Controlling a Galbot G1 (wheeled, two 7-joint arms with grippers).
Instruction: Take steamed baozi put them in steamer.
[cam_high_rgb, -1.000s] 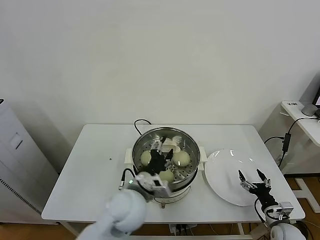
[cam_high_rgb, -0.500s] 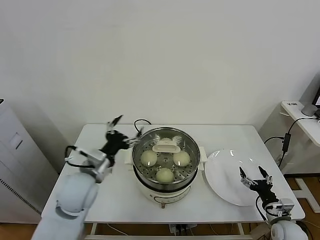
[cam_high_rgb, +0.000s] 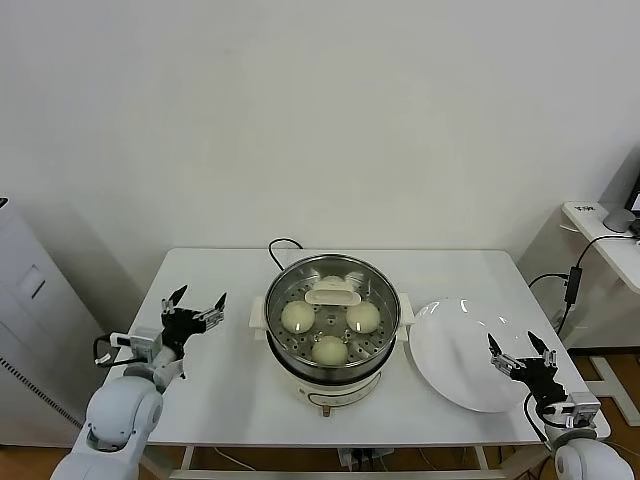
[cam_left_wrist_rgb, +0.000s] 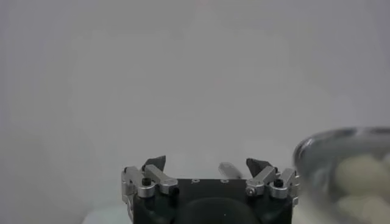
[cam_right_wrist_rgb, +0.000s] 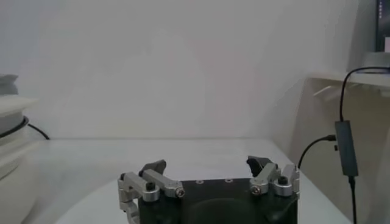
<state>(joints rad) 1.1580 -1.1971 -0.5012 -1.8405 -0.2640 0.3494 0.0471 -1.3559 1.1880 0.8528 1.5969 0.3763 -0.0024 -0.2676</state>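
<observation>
Three steamed baozi (cam_high_rgb: 329, 349) lie on the tray inside the steamer (cam_high_rgb: 333, 322), a fourth half hidden behind. The left gripper (cam_high_rgb: 196, 309) and right gripper (cam_high_rgb: 520, 353) flank the steamer, both spread wide and empty. We judge little risk remains; a careless sweep could nudge the steamer.

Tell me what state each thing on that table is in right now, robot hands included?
steamer: covered, holding buns on its tray.
steamed baozi: three plainly visible in the steamer, a fourth partly hidden behind a white handle-like piece.
white plate: empty, beside the steamer.
left gripper: open, empty, off to the steamer's side.
right gripper: open, empty, at the plate's edge.
</observation>
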